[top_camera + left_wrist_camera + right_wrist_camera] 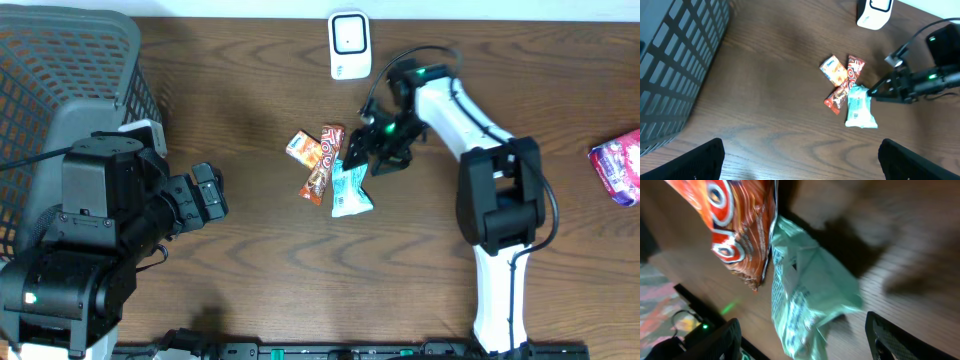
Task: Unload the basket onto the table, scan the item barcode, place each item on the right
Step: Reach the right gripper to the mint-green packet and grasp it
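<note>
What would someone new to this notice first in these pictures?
A bunch of snack packets in the middle of the table: an orange packet, a red bar wrapper and a mint-green packet lying together. The right gripper hangs open beside the mint-green packet, and a white scanner stands at the far edge behind it.

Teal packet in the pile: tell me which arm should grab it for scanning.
Right. The right gripper is open and poised right at the teal packet, which lies between its fingers in the wrist view. The left gripper, also open, sits far off beside the basket.
</note>
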Motion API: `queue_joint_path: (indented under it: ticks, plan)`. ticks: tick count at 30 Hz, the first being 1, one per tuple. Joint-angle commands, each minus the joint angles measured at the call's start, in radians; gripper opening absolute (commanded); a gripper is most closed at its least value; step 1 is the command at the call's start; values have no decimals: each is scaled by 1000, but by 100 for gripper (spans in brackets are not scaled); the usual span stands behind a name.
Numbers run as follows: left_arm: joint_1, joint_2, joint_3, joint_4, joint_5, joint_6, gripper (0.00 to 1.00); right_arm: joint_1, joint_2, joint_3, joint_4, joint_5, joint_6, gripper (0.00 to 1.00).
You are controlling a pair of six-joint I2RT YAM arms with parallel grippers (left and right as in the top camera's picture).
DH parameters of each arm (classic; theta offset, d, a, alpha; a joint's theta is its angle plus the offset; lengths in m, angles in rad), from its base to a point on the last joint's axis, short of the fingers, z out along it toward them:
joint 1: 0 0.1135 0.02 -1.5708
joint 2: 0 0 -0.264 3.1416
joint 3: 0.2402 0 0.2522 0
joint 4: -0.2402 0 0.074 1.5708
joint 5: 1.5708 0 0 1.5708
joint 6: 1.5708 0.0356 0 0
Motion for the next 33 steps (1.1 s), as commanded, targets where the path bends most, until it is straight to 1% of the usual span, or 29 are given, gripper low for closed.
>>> queue_joint_path:
  ticks: [1, 3, 5, 6, 7, 9, 11, 15, 17, 19, 20, 23, 25, 27, 30, 33]
  plan:
    - [6, -1, 0, -2, -9, 10, 98, 39, -13, -50, 24, 29, 60, 75]
    - [6, -1, 1, -2, -9, 10, 98, 53, -13, -79, 52, 38, 60, 74]
    - [6, -1, 0, -2, -9, 10, 98, 64, -13, -112, 82, 74, 79, 66]
    - [6, -1, 0, -2, -9, 10, 98, 66, -13, -125, 95, 87, 89, 57]
    - [6, -1, 1, -2, -9, 10, 98, 68, -13, -137, 106, 94, 88, 43]
    - [6, -1, 1, -2, -9, 10, 98, 68, -13, -138, 107, 98, 88, 19]
    - [6, -1, 1, -2, -9, 10, 98, 66, -14, -130, 108, 97, 89, 1]
    - [6, -1, 1, -2, -9, 10, 98, 61, -14, -43, 33, 117, 89, 1]
    - [6, -1, 1, -2, -9, 10, 98, 61, -14, 38, -42, 195, 89, 1]
    - [6, -1, 1, -2, -9, 10, 98, 63, -14, 143, -144, 391, 142, 1]
    - [6, -1, 0, -2, -9, 10, 98, 68, -14, 217, -221, 590, 215, 1]
    - [6, -1, 1, -2, -9, 10, 98, 81, -14, 307, -342, 953, 373, 1]
    - [6, -1, 1, -2, -9, 10, 98, 90, -14, 324, -397, 1131, 474, 1]
    - [6, -1, 1, -2, -9, 10, 98, 97, -13, 316, -435, 1258, 551, 1]
    - [6, -1, 1, -2, -9, 10, 98, 98, -13, 265, -437, 1359, 611, 1]
    - [6, -1, 0, -2, -9, 10, 98, 98, -13, 179, -394, 1392, 662, 1]
